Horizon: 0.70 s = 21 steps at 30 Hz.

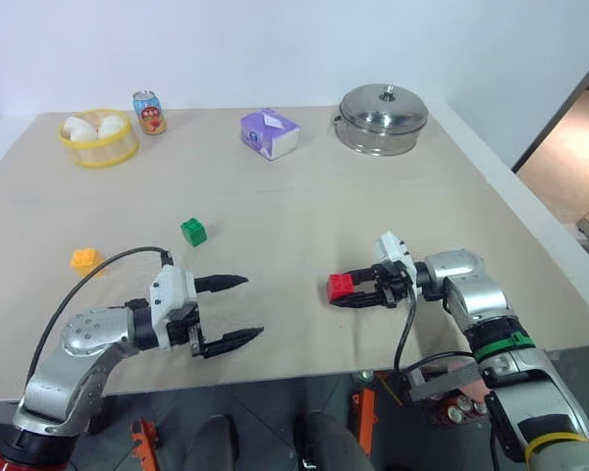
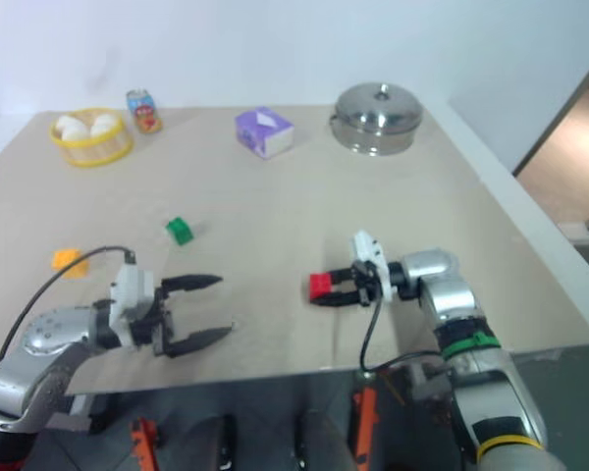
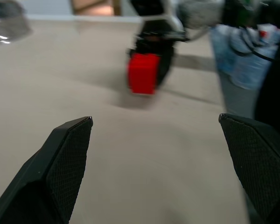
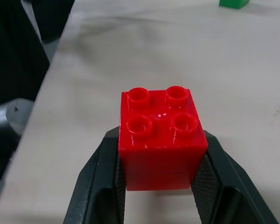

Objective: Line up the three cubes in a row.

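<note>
Beige table (image 1: 304, 211) — right gripper (image 1: 348, 291) clamps the red cube (image 1: 340, 287) near the front edge; left gripper (image 1: 238, 310) gapes wide, holding nothing. Green cube (image 1: 193, 232) and orange-yellow cube (image 1: 84, 259) sit apart, farther left.

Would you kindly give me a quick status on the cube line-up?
Right claw shut on red cube. Left claw open, empty. Green cube and orange cube apart on table. Nothing between them.

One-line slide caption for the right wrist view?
Right end effector shut on the red cube, studs up, above the beige table; green cube beyond.
</note>
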Available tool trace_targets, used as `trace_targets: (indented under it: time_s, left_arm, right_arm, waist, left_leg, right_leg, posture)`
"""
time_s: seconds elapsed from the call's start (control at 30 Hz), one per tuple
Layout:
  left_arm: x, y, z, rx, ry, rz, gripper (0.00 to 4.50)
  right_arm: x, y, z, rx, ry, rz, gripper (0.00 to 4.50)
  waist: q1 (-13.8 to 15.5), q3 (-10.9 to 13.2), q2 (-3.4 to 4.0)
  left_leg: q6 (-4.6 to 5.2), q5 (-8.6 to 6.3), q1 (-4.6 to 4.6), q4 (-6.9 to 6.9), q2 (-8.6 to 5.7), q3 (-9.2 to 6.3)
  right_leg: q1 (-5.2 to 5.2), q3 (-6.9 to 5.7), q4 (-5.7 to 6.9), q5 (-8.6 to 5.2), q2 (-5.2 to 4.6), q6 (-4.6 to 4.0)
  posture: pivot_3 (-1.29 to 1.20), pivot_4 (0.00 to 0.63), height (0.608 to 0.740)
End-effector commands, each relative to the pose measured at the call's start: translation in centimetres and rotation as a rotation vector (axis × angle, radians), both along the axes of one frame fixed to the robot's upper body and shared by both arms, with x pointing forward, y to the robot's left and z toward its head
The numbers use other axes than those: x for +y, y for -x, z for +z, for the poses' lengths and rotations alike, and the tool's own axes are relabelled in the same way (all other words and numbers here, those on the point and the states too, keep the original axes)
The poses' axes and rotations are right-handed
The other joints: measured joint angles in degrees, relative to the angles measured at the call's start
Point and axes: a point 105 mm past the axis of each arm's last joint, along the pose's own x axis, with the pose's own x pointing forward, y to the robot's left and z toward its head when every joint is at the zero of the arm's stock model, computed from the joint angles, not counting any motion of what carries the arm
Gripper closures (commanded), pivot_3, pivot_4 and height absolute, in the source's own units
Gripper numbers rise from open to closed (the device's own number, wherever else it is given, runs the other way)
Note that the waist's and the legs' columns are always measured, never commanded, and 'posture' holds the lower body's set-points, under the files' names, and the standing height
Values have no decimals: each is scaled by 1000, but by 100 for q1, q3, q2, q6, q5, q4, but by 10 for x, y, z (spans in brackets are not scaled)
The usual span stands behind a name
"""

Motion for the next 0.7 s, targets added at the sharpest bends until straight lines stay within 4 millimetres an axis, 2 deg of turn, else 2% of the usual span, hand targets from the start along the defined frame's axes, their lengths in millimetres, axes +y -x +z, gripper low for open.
trace_targets:
  time_s: [0.03, 0.43, 0.47, 0.6, 0.67, 0.7]
  left_arm:
    - [1, 6, 7, -37, -23, -50, 0]
    - [2, 0, 9, -57, -18, -10, 0]
    - [2, -1, 9, -57, -16, -4, 0]
    - [6, -13, 12, -54, 22, 88, 0]
    - [12, -25, 19, -52, 71, 174, 0]
    - [15, -30, 22, -56, 89, 215, 0]
  right_arm:
    - [4, 1, 5, -43, 14, 85, 3235]
    - [7, -2, -4, -90, 26, 103, 3235]
    - [6, -3, -4, -92, 28, 103, 2198]
    - [10, -3, 11, -108, -12, 113, 910]
    - [13, -2, 22, -117, -52, 120, 819]
    - [14, -1, 29, -119, -74, 122, 224]
  waist:
    - [1, 0, 0]
    - [4, 0, 0]
    - [4, 0, 0]
    - [5, 0, 0]
    - [7, 0, 1]
    - [7, 0, 0]
  left_leg:
    - [0, 1, 0, 0, 0, 1]
    - [-2, -1, -4, -10, -1, 12]
    - [-2, -1, -4, -10, -1, 12]
    - [-1, 0, -1, -8, -1, 13]
    - [-1, 0, -2, -5, -1, 13]
    - [-1, 1, -2, -5, -1, 15]
  right_leg:
    - [0, 1, 0, 1, 0, 1]
    - [-6, 22, 0, -13, 3, 12]
    - [-6, 22, 0, -13, 3, 13]
    - [-4, 25, 1, -10, 2, 14]
    - [-3, 26, 1, -9, 2, 16]
    - [-4, 27, 1, -8, 2, 17]
  posture:
    - [0, 150, 740]
    - [0, 150, 740]
    - [0, 150, 740]
    - [0, 150, 740]
    - [0, 150, 740]
    - [0, 150, 740]
